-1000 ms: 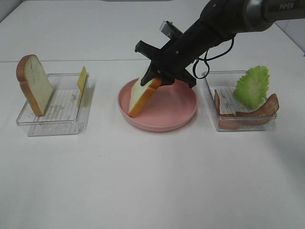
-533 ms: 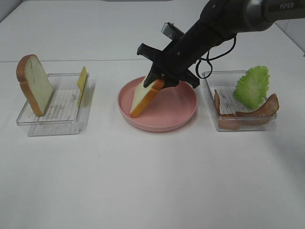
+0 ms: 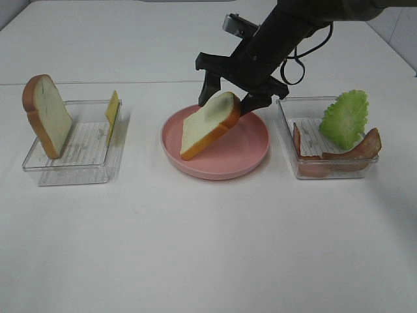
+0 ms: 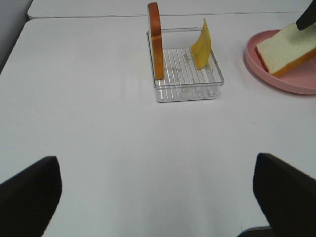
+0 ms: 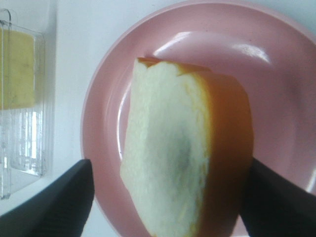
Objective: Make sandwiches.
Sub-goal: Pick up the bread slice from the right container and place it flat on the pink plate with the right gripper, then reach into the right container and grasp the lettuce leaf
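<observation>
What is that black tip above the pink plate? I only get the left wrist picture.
Observer: It's the right gripper, jaws open on either side of the upper end of the bread slice.
Operator: Is the slice lying flat?
Observer: No, it's tilted, with its lower end on the plate.
Operator: Any other fillings?
Observer: Yes, a second tray to the right of the plate holds lettuce and bacon.

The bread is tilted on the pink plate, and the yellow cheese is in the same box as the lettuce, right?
No. The yellow cheese sits in the left tray with the other bread slice, as the exterior high view shows. The lettuce is in the right tray with the bacon. The bread does tilt on the pink plate.
</observation>
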### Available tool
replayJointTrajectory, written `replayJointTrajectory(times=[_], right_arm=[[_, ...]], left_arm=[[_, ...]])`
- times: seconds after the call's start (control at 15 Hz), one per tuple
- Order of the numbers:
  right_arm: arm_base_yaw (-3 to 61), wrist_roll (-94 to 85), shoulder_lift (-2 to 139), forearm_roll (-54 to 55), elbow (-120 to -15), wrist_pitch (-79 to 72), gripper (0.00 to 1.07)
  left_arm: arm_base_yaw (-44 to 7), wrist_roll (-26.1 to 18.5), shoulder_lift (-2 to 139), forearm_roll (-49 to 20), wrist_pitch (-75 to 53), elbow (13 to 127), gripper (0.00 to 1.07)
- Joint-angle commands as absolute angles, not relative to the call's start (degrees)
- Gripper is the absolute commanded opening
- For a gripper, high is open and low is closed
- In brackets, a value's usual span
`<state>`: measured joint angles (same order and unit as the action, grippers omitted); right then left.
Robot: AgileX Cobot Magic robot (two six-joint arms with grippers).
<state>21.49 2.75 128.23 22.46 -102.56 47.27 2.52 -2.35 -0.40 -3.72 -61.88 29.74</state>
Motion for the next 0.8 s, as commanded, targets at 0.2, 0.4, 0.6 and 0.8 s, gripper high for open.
replayJointTrajectory(times=[0.2, 0.4, 0.6, 0.8], right_arm=[[21.26, 7.85, 125.02, 11.52, -103.36, 52.83, 0.77], [21.37, 7.79, 122.15, 9.57, -106.97, 55.12, 0.84], [21.20, 7.79, 122.15, 2.18, -112.93, 67.61, 0.90], [16.79, 6.30, 122.15, 0.34, -118.77, 73.85, 0.90]], left_arm=[[2.18, -2.35, -1.20, -4.07, -61.31, 29.62, 0.98], [2.18, -2.35, -1.20, -4.07, -61.31, 29.62, 0.98], [2.18, -2.35, -1.20, -4.07, -61.31, 29.62, 0.98], [2.18, -2.35, -1.20, -4.07, -61.31, 29.62, 0.98]])
